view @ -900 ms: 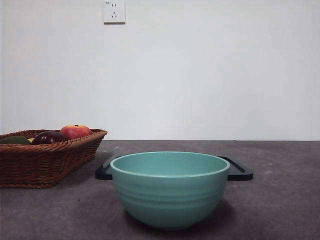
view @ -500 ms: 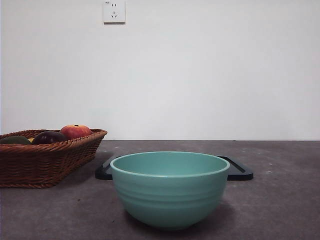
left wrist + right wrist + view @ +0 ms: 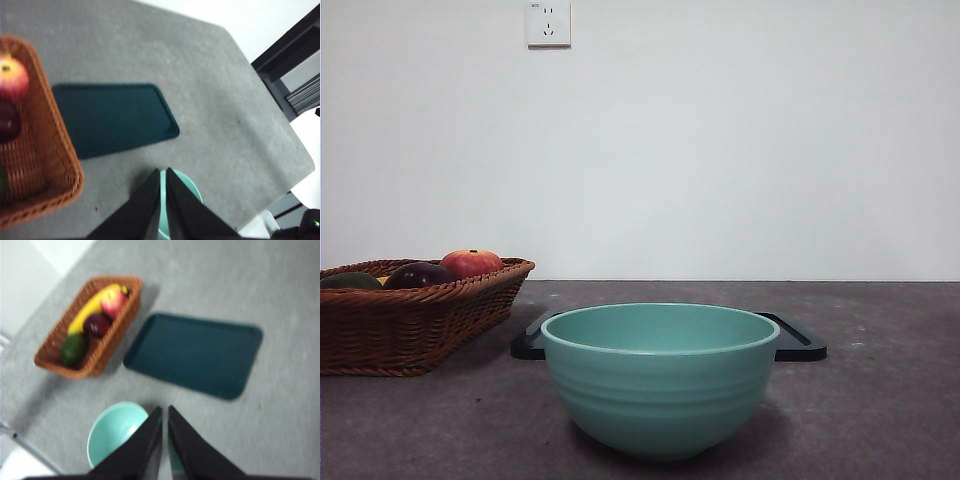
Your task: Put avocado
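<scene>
The avocado is dull green and lies at one end of a wicker basket, beside a dark purple fruit. From the front, only the top of the avocado shows over the rim of the basket at the far left. My right gripper hangs high over the table, shut and holding nothing, near a teal bowl. My left gripper is also high, shut and holding nothing, with the basket off to one side. Neither arm shows in the front view.
The basket also holds a red apple, the purple fruit and a banana. The teal bowl stands at the front centre. Behind it lies a flat dark tray, seen whole as the tray from the right wrist.
</scene>
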You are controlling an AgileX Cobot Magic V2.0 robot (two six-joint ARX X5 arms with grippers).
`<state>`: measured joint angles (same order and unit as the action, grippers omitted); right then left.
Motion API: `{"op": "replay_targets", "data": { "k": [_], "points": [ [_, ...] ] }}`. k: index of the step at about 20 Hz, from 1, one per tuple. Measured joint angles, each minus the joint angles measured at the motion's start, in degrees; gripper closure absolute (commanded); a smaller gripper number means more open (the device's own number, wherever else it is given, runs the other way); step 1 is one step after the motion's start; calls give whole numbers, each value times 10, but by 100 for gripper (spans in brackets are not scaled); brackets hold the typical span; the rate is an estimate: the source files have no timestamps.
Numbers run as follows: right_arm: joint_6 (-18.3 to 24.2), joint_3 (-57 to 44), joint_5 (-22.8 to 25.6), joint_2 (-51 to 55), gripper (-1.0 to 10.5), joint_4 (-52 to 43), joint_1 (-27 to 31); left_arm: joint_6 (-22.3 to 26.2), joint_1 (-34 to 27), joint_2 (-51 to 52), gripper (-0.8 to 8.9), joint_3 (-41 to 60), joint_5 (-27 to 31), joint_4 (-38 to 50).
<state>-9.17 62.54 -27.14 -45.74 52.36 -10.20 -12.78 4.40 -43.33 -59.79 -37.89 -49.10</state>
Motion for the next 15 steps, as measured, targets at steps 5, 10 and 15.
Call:
{"op": "replay_targets", "data": {
  "k": [5, 10, 15],
  "points": [
    [13, 0, 2, 0, 382, 7, 0, 15, 0, 0, 192, 0, 0, -21],
    [15, 0, 2, 0, 343, 7, 0, 24, 0, 0, 157, 0, 0, -22],
    [15, 0, 2, 0, 343, 7, 0, 24, 0, -3, 159, 0, 13, -26]
  ]
}}
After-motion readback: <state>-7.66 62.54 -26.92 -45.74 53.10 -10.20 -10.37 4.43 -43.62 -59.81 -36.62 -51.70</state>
